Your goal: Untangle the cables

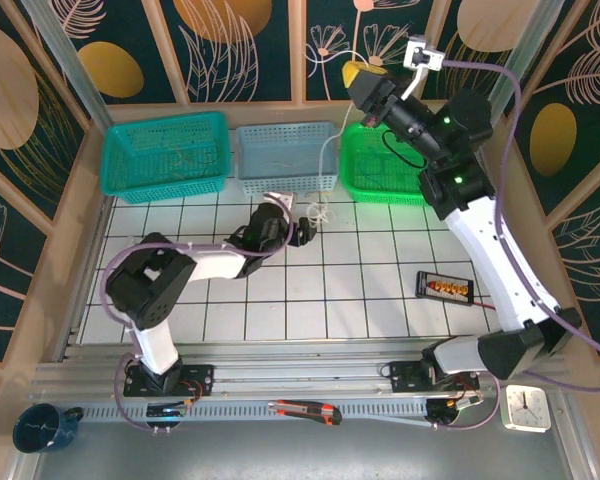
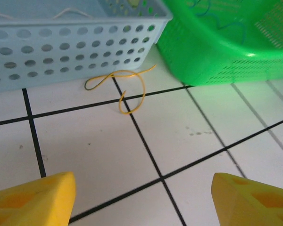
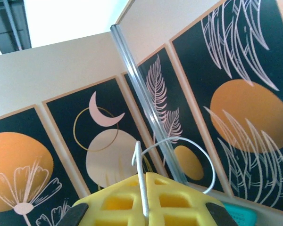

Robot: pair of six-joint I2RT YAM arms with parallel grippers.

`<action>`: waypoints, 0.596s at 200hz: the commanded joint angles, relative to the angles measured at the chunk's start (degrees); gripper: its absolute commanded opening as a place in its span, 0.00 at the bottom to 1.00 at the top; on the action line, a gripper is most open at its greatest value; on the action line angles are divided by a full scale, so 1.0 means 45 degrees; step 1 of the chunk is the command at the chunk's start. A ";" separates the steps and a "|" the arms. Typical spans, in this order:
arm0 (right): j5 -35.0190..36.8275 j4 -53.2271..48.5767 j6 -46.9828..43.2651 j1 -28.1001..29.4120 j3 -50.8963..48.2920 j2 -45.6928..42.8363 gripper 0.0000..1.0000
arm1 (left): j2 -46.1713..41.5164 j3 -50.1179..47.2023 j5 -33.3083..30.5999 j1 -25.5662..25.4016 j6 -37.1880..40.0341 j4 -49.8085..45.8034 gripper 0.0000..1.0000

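Fingers on the left arm [image 2: 37, 200] stand wide apart and empty, low over the tiled worktop [image 2: 85, 150]. The yellow cable [image 2: 125, 71] lies looped on the tiles ahead of them, just beside the blue basket [image 2: 75, 52] and near the green basket [image 2: 217, 52]. Fingers on the right arm [image 3: 144, 200] are raised high, clamped together on the white cable [image 3: 140, 174], which hangs down past the blue basket's corner.

yellow cable [image 2: 129, 71] | white cable [image 3: 141, 183] | teal basket [image 1: 160, 185] | pale-blue basket [image 2: 61, 56] | green basket [image 2: 217, 52] | white tiles [image 2: 94, 141], black grid
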 commanded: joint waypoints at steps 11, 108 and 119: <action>0.1095 -0.0415 -0.1140 -0.0117 -0.0563 -0.0855 0.00 | 0.1557 0.2017 -0.0836 0.0003 0.0832 -0.1423 0.76; 0.1474 -0.0937 -0.1792 -0.0589 -0.1791 -0.2096 0.00 | 0.5856 0.7662 -0.2330 0.0003 0.1346 -0.4107 0.74; 0.1455 -0.0919 -0.1762 -0.0610 -0.1922 -0.2180 0.00 | 0.6223 0.8114 -0.2330 0.0002 0.1368 -0.4320 0.69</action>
